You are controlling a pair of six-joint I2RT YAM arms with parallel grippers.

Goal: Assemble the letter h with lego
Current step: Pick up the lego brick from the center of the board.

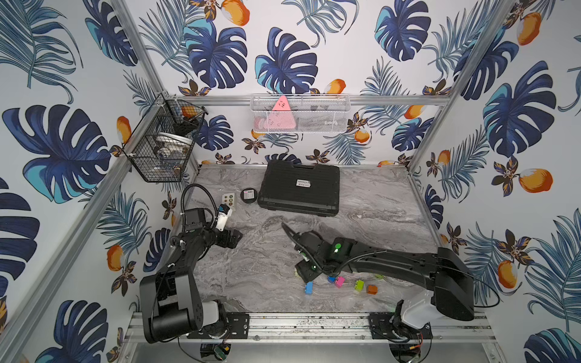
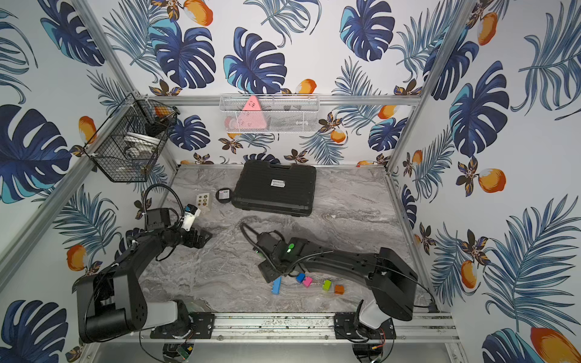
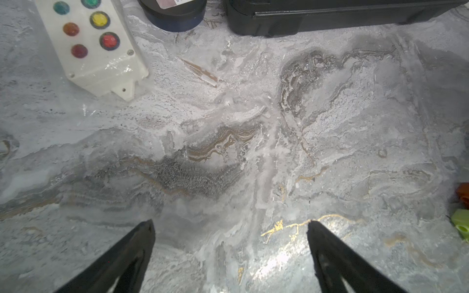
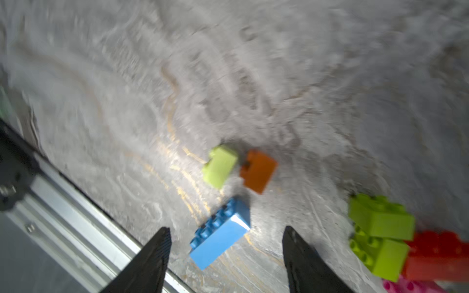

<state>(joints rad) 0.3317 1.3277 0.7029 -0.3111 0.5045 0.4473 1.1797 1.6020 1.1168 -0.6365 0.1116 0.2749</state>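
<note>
Loose lego bricks lie near the table's front right. A long blue brick (image 4: 220, 236) lies flat between my right gripper's (image 4: 226, 228) open fingers, touching neither. Beyond it sit a lime green brick (image 4: 220, 166) and an orange brick (image 4: 258, 170). Off to one side are lime green bricks (image 4: 380, 224), a red brick (image 4: 436, 256) and a pink brick (image 4: 406, 285). In both top views the long blue brick (image 1: 308, 287) (image 2: 276, 285) lies just in front of the right gripper (image 1: 303, 273). My left gripper (image 3: 230, 222) (image 1: 234, 239) hangs open over bare marble at the left.
A black case (image 1: 300, 187) lies at the back centre. A white button box (image 1: 228, 199) and a round black puck (image 1: 248, 195) are to its left. The metal front rail (image 4: 76, 228) runs close beside the right gripper. Wire baskets (image 1: 163, 141) hang on the walls.
</note>
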